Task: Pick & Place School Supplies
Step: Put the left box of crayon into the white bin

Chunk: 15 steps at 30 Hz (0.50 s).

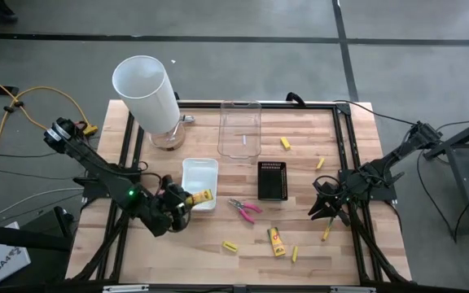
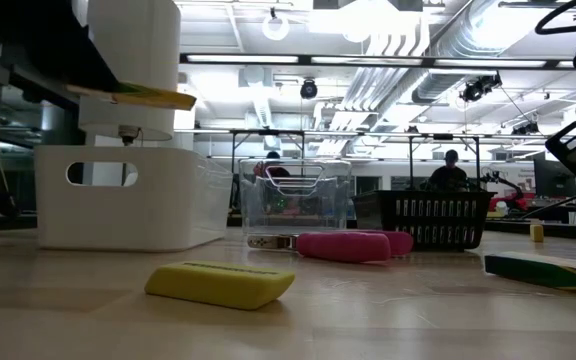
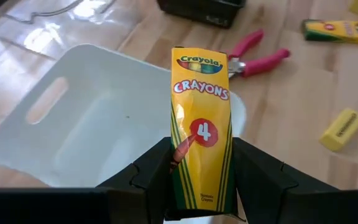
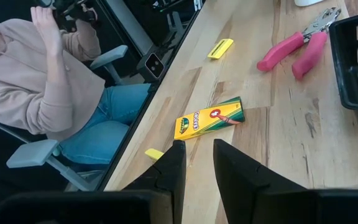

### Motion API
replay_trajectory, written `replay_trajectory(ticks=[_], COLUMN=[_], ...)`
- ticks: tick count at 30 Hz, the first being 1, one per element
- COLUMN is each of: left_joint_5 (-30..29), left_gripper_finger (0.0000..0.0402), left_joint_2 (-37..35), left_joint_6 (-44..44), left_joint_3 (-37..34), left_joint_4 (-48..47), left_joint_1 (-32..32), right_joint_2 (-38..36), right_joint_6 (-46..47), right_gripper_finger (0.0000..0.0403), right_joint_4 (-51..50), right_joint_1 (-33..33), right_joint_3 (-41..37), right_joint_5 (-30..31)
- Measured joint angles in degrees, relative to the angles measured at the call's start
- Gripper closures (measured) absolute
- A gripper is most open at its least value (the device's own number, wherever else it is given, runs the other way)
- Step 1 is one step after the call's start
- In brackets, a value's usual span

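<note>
My left gripper [image 1: 187, 199] is shut on a yellow crayon pack [image 3: 201, 124] above the near rim of the white tray [image 1: 199, 181]. In the low view the pack [image 2: 140, 95] shows level above the tray [image 2: 118, 200]. My right gripper [image 4: 197, 155] is open over the table's right part [image 1: 322, 208], touching nothing. On the table lie pink-handled pliers [image 1: 244, 209], a second crayon pack [image 1: 276, 241] and several yellow stubs, among them two near ones [image 1: 230, 246] [image 1: 294, 254]. My left gripper pinches the crayon pack between its two fingers [image 3: 154, 171], one on each long side edge, near its bottom end [image 3: 202, 193]. The pack runs along the fingers and sticks out past them toward the tray. It is lifted clear and about level over the white tray.
A tall white cylinder [image 1: 146, 89] stands at the far left, a clear tray [image 1: 240, 128] far of centre, a black tray [image 1: 272, 180] in the middle. More stubs lie at the right [image 1: 285, 144] [image 1: 320, 163] [image 1: 326, 233]. A seated person [image 4: 55, 87] shows beyond the near edge.
</note>
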Motion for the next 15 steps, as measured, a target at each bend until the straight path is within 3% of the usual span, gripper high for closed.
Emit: replay_trajectory(ticks=[15], left_joint_5=[7.48], left_gripper_finger=[0.0252], left_joint_2=[-0.38], left_joint_6=[0.31], left_joint_3=[-2.24], left_joint_4=[-1.98], left_joint_1=[9.81], right_joint_2=[0.01], right_joint_6=[0.00], right_gripper_finger=[0.0329], right_joint_4=[0.09], right_joint_1=[0.00], right_joint_3=[0.02], right_joint_5=[-0.02])
